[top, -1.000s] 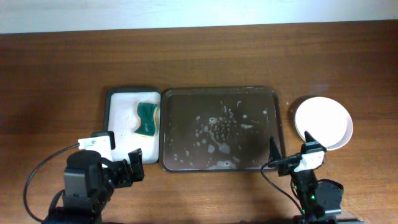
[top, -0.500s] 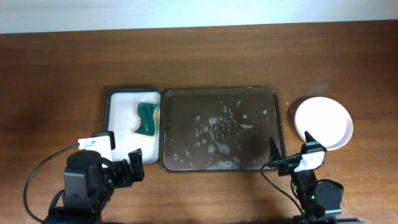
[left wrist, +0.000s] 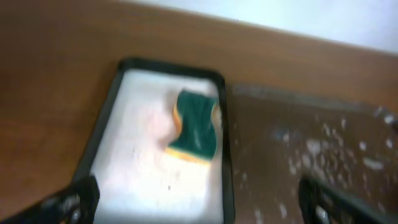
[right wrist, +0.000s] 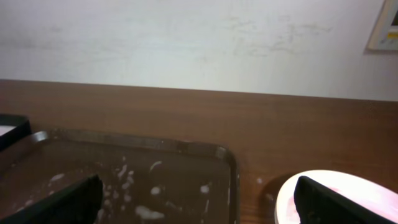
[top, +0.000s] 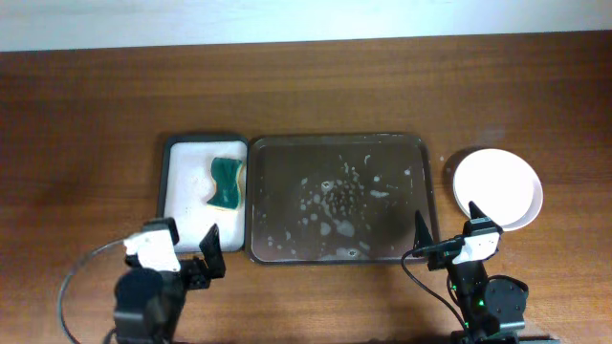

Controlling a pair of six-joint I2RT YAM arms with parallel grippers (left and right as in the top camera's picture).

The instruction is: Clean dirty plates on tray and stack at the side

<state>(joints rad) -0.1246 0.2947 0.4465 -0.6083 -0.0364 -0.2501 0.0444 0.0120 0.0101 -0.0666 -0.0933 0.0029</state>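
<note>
The dark tray (top: 421, 158) lies mid-table, wet with suds, with no plate on it. It also shows in the left wrist view (left wrist: 311, 124) and the right wrist view (right wrist: 186, 149). White plates (top: 497, 186) sit stacked on the table right of the tray; their rim shows in the right wrist view (right wrist: 311, 183). My left gripper (top: 187, 247) is open and empty at the front of the sponge tray. My right gripper (top: 445, 227) is open and empty between the tray's front right corner and the plates.
A smaller white-lined sponge tray (top: 182, 172) holds a green sponge (top: 226, 182) left of the dark tray; both show in the left wrist view, the tray (left wrist: 124, 155) and the sponge (left wrist: 194, 124). The table's front edge is just behind both arms.
The left arm has shifted slightly right and back toward the front edge. The right arm, plates and trays have not moved.
</note>
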